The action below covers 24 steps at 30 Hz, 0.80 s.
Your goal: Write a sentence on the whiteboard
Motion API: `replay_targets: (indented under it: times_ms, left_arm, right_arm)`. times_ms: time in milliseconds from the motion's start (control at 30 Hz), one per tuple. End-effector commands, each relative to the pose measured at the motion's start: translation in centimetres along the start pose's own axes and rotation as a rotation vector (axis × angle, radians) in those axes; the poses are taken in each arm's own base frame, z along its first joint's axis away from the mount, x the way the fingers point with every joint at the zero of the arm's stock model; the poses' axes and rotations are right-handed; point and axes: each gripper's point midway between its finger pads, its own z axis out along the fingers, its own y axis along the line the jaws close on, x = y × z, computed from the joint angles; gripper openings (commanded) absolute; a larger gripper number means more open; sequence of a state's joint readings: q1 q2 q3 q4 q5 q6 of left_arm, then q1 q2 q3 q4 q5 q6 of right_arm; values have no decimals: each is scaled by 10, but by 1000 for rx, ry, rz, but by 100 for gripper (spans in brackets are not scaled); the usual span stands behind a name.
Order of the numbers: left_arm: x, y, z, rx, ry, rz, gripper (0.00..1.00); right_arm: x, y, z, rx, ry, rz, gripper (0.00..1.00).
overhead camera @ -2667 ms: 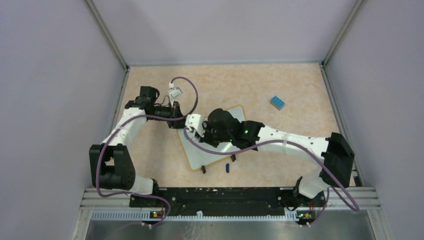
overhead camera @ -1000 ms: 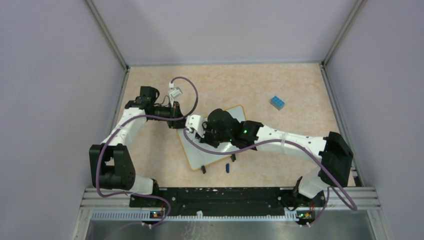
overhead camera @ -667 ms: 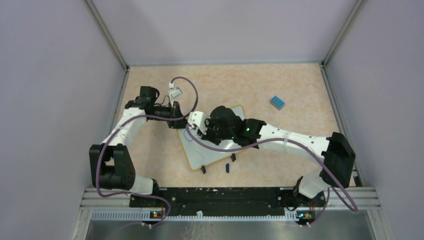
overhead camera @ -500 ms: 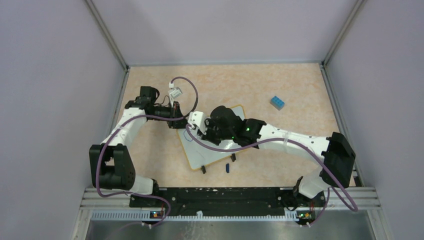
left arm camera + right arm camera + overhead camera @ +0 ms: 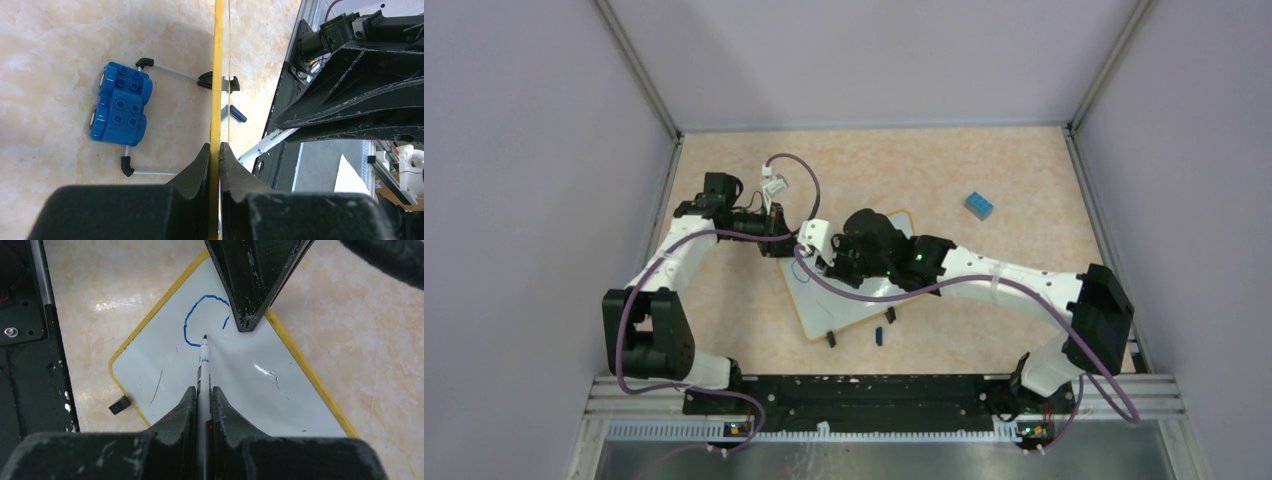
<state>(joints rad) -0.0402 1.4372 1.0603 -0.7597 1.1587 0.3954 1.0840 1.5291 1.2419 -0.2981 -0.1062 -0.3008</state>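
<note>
Top external: R arm [image 5: 984,275] across whiteboard [image 5: 824,312].

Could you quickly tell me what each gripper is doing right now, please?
Left gripper: closed on the whiteboard's edge.
Right gripper: closed on the marker.

Bright, even, diffuse light from overhead. Top view sharp; soft-edged shadows on the table [image 5: 1024,170]. Right wrist view: glare patches on the whiteboard [image 5: 250,390] and the glossy table, marker [image 5: 204,365] tip crisp, right gripper [image 5: 203,388] dark and slightly soft at the bottom. Left wrist view: left gripper [image 5: 214,146] near-black, little detail; broad soft shadow on the table beside the board rim.
</note>
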Motion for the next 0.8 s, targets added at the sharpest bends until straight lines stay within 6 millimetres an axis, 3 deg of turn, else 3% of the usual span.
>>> replay_targets:
  times_ms: [0,300,767]
  left_arm:
    - [0,7,-3,-51,7,33,0]
    - [0,7,-4,-54,7,35,0]
    - [-1,9,-3,-57,8,30,0]
  right_arm:
    - [-33,-5,-1,6,-84,4,0]
    - [-27,2,7,-2,-63,-5,0]
    - [-9,-20,-6,67,-33,20,0]
